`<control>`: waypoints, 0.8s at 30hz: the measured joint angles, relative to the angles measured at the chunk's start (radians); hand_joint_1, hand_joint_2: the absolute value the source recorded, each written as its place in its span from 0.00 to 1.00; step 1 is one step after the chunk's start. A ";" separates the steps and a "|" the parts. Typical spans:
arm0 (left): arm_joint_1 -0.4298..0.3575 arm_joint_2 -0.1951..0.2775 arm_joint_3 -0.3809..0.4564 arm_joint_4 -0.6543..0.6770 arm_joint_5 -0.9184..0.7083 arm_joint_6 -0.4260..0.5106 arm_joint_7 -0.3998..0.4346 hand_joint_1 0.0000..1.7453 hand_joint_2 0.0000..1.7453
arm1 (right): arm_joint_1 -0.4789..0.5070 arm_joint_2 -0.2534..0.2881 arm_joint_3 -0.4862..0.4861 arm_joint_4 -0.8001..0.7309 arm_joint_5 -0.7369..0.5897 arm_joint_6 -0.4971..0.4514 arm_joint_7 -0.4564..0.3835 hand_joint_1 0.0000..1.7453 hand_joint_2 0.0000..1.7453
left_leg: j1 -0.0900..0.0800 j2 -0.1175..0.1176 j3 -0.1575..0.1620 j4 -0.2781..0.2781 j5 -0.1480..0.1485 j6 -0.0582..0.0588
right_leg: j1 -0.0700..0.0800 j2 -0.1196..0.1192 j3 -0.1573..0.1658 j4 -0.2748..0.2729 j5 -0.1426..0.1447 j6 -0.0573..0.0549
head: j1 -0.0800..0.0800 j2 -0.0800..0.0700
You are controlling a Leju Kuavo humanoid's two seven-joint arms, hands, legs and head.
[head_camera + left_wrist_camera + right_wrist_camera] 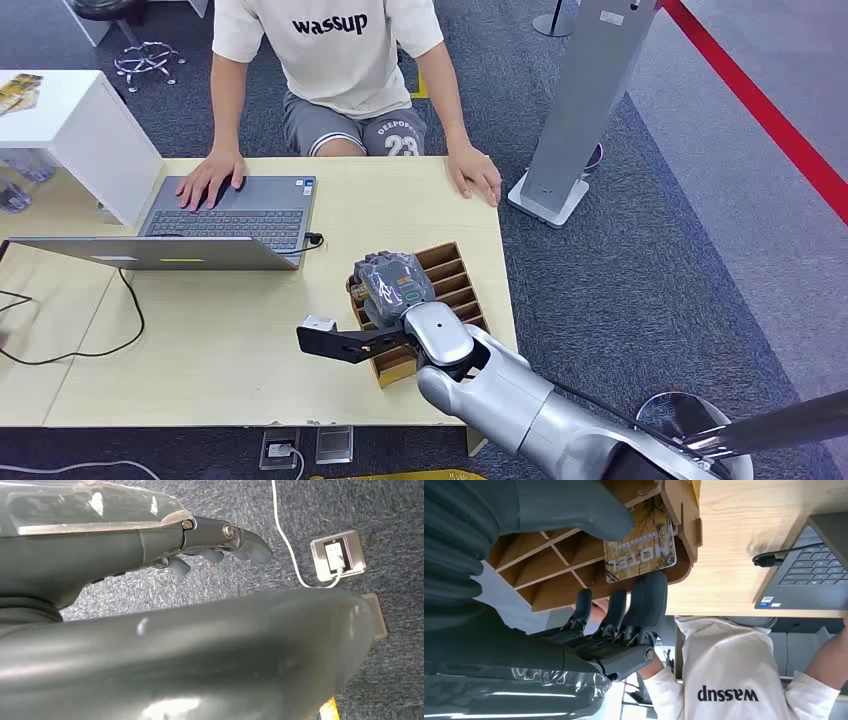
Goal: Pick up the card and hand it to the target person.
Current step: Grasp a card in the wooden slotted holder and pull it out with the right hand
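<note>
A yellow-brown branch pattern with pale lettering is seen on the card (640, 547). The slotted rack (455, 278) is brown wood, the surface (230, 340) pale wood. The right hand (392, 284) is dark grey, its fingers (649, 597) near black. The laptop (215, 225) is grey. A white shirt (335, 50) with black lettering is worn by the person. The floor carpet (640, 270) is blue-grey, crossed by a red stripe (770, 115).

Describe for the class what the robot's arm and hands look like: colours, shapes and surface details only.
The right arm is glossy silver, built from rounded segments, with a black bracket at the wrist. The right hand is dark grey with a printed panel on its back. Close up, its fingers are thick, dark and rounded. The left hand has the same dark grey shell and a round silver pivot screw.
</note>
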 joint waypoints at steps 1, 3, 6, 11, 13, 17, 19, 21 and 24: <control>0.000 0.000 0.000 0.000 0.000 0.000 0.000 0.00 0.00 | 0.001 0.000 0.000 0.000 -0.001 0.001 0.000 0.51 1.00 | 0.000 0.000 0.000 0.000 0.000 0.000 | 0.000 0.000 0.000 0.000 0.000 0.000 | 0.000 0.000; 0.000 0.000 0.000 0.000 0.000 0.000 0.000 0.00 0.00 | 0.002 0.000 0.000 0.001 -0.002 0.003 0.000 0.52 1.00 | 0.000 0.000 0.000 0.000 0.000 0.000 | 0.000 0.000 0.000 0.000 0.000 0.000 | 0.000 0.000; 0.000 0.000 0.000 0.000 0.000 0.000 0.000 0.00 0.00 | 0.003 0.000 0.000 0.005 -0.002 0.005 0.000 0.52 1.00 | 0.000 0.000 0.000 0.000 0.000 0.000 | 0.000 0.000 0.000 0.000 0.000 0.000 | 0.000 0.000; 0.000 0.000 0.000 0.000 0.000 0.000 0.000 0.00 0.00 | 0.003 0.000 0.000 0.008 -0.002 0.007 0.000 0.53 1.00 | 0.000 0.000 0.000 0.000 0.000 0.000 | 0.000 0.000 0.000 0.000 0.000 0.000 | 0.000 0.000; 0.000 0.000 0.000 0.000 0.000 0.000 0.000 0.00 0.00 | 0.003 0.000 0.000 0.009 -0.002 0.007 0.000 0.54 1.00 | 0.000 0.000 0.000 0.000 0.000 0.000 | 0.000 0.000 0.000 0.000 0.000 0.000 | 0.000 0.000; 0.000 0.000 0.000 0.000 0.000 0.000 0.000 0.00 0.00 | 0.003 0.000 0.000 0.009 -0.002 0.007 0.000 0.55 1.00 | 0.000 0.000 0.000 0.000 0.000 0.000 | 0.000 0.000 0.000 0.000 0.000 0.000 | 0.001 0.000; 0.000 0.000 0.000 0.000 0.000 0.000 0.000 0.00 0.00 | 0.003 0.000 0.000 0.009 -0.002 0.007 0.000 0.55 1.00 | 0.000 0.000 0.000 0.000 0.000 0.000 | 0.000 0.000 0.000 0.000 0.000 0.000 | 0.001 0.000; 0.000 0.000 0.000 0.000 -0.002 0.000 -0.002 0.00 0.00 | 0.003 0.000 0.000 0.012 -0.003 0.006 0.000 0.63 1.00 | 0.000 0.000 0.000 0.000 0.000 0.000 | 0.000 0.000 0.000 0.000 0.000 0.000 | 0.000 0.000; 0.000 0.000 0.000 0.000 -0.010 -0.003 -0.006 0.00 0.00 | 0.002 0.000 0.000 0.017 -0.003 0.001 0.000 0.76 1.00 | 0.000 0.000 0.000 0.000 0.000 0.000 | 0.000 0.000 0.000 0.000 0.000 0.000 | 0.000 0.000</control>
